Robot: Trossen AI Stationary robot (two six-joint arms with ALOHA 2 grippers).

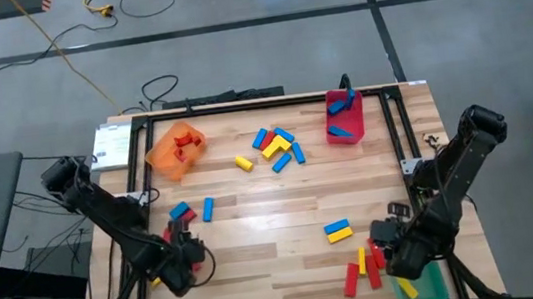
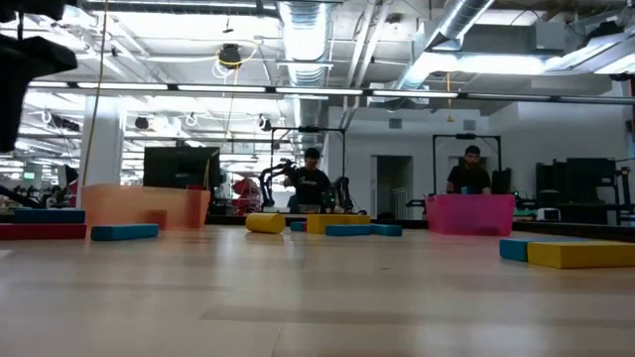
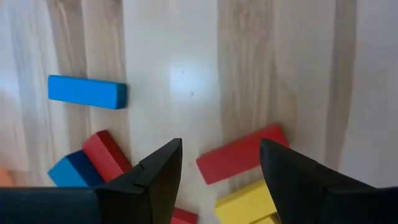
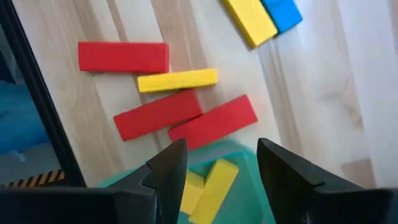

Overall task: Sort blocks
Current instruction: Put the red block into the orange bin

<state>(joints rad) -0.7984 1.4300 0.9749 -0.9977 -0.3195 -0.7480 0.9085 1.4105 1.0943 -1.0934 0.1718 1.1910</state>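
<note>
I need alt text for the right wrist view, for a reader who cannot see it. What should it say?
The right gripper hangs with open, empty fingers over a green bin that holds yellow blocks. On the wooden table beyond lie three red blocks and one yellow block close together, and farther off a yellow and blue pair side by side.

Left gripper (image 3: 221,171) hangs with fingers parted over a red block (image 3: 242,154); yellow block (image 3: 245,202) close beside it, blue block (image 3: 87,91) apart on wood table (image 3: 311,62)

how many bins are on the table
3: an orange bin at the far left, a red bin at the far right, and a green bin at the near right corner, only partly in view.
</note>
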